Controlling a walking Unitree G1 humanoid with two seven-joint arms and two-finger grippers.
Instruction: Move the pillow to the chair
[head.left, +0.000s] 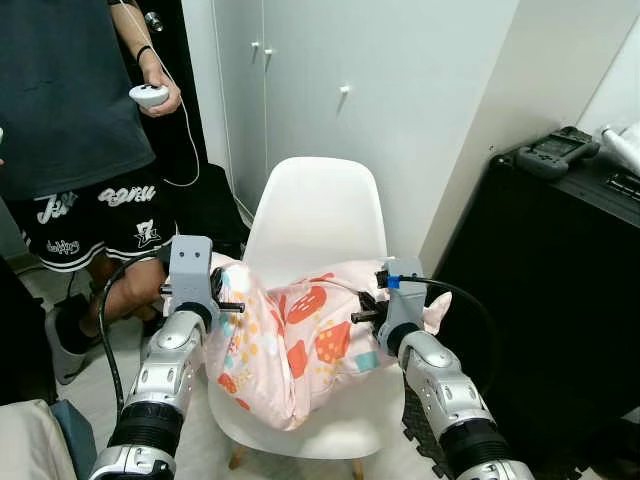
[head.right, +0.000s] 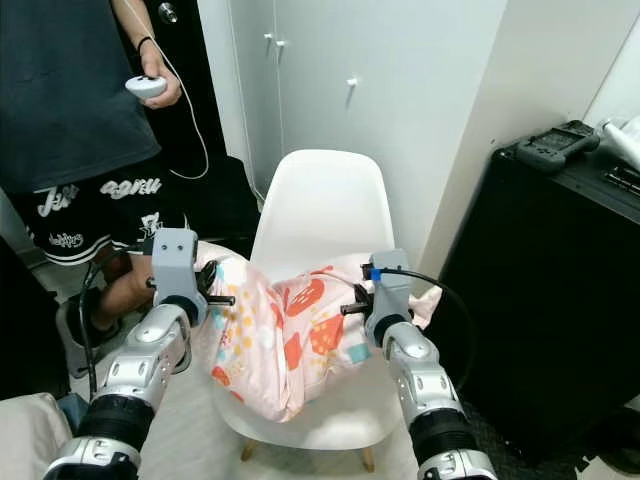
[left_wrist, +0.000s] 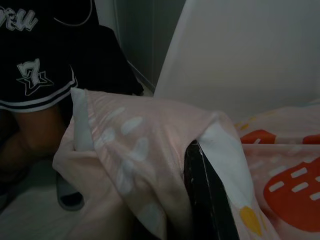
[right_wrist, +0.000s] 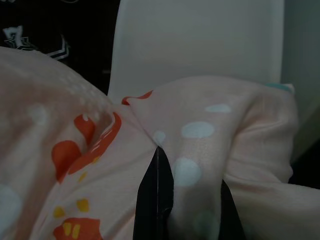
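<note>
Fabric is bunching between the black fingers of both our pincers. We are pinching the left pincer (head.left: 232, 306) onto the pink pillow's (head.left: 300, 335) left end, its fingers (left_wrist: 207, 200) closed down with cloth folded over them. We are clamping the right pincer (head.left: 364, 308) on the pillow's right end, its fingers (right_wrist: 156, 200) narrowed on a gathered fold. One pillow, printed with red, white and yellow shapes, is sitting on the seat of the single white chair (head.left: 315, 215), sagging toward the front edge between our two silver arms.

Behind the chair we are facing white cupboard doors (head.left: 300, 80) with small knobs. On our right a black cabinet (head.left: 540, 290) is standing close beside the chair, with a dark device (head.left: 556, 150) lying on top. On our left one person (head.left: 70, 120) in a dark shirt and black shorts is standing, holding a white controller (head.left: 149, 95) with a cord hanging from it. Pale flooring is showing under the chair.
</note>
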